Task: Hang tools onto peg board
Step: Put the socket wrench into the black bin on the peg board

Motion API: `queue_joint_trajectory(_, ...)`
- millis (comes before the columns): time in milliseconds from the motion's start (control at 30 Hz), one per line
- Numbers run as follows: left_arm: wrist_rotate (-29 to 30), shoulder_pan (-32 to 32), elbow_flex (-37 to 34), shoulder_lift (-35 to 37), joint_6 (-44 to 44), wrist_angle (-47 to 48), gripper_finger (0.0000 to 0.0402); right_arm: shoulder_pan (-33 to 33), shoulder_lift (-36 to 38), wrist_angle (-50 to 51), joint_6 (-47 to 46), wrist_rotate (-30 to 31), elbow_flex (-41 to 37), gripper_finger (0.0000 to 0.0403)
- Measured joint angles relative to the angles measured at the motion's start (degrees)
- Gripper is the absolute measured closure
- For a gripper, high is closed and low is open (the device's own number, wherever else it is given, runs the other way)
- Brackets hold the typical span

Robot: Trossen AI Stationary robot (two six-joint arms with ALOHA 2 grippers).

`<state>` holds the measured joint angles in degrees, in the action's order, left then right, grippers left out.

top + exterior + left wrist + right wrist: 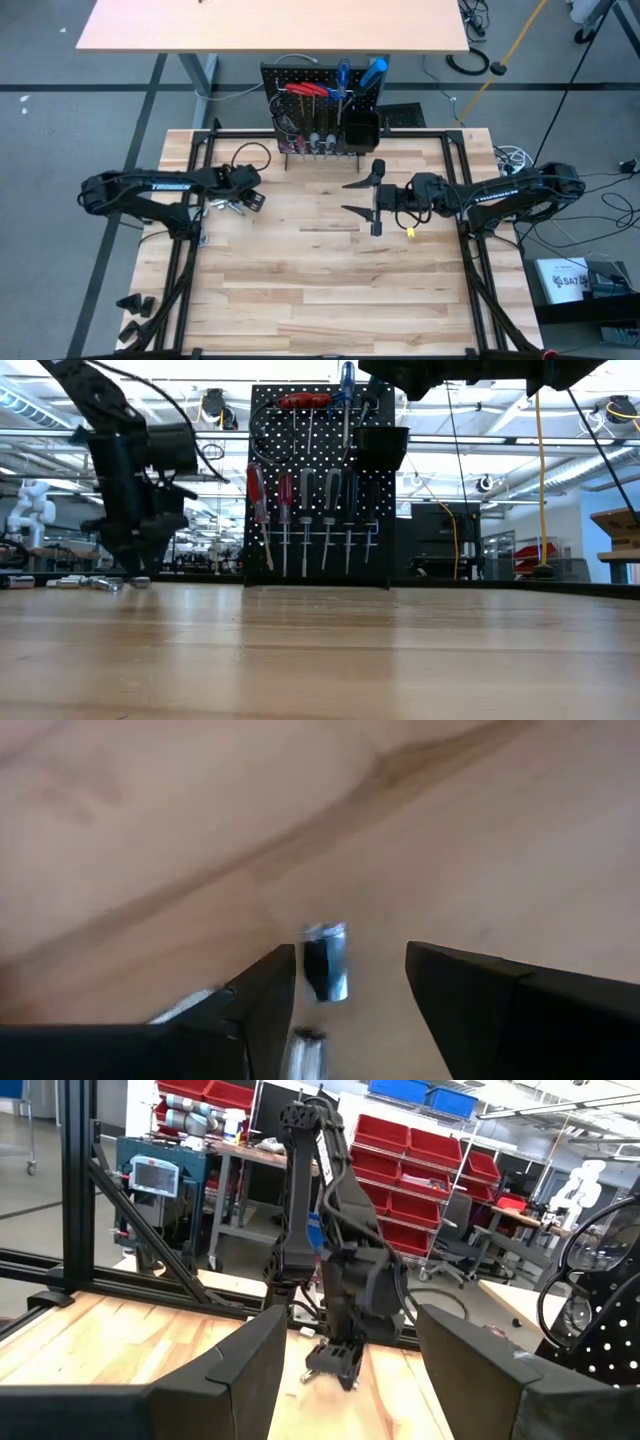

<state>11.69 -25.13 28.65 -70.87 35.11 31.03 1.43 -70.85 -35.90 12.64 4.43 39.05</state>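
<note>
Here the left hand is lowered over the left side of the counter, pointing down at a small cluster of silver metal pieces that lies there. In the left wrist view its two dark fingers stand spread, with one short silver piece lying on the wood between them; neither finger touches it, so nothing is pinched. A second silver piece shows just beside the first, close to the wrist. In the low view the same hand hangs just above the pieces at the counter's left edge.

The right hand is held up above the middle of the counter, a little right of centre, its fingers spread wide and empty, pointing left toward the other arm.

The peg board stands upright at the far edge of the counter, in the middle. On it hang red-handled hex keys near the top, blue-handled screwdrivers beside them, and a row of screwdrivers lower down. Its square black bin is fixed at the upper right.
</note>
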Motion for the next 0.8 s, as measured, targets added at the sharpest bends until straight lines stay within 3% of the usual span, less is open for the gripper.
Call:
queue_joint_trajectory(200, -1.06, -1.00, -0.75, -3.66, -0.08, -2.65, 0.0209, 0.00, 0.00, 0.15, 0.16, -0.02, 0.00, 0.0186)
queue_joint_trajectory(433, -2.19, -1.07, -0.99, -3.07, -2.71, -5.93, 0.0235, 0.00, 0.01, 0.39, 0.38, -0.02, 0.00, 0.0186)
queue_joint_trajectory(800, -9.92, 1.71, -0.63, -2.53, -5.61, -8.55, 0.0237, -0.64, 0.02, 0.99, 0.21, 0.00, 0.00, 0.0186)
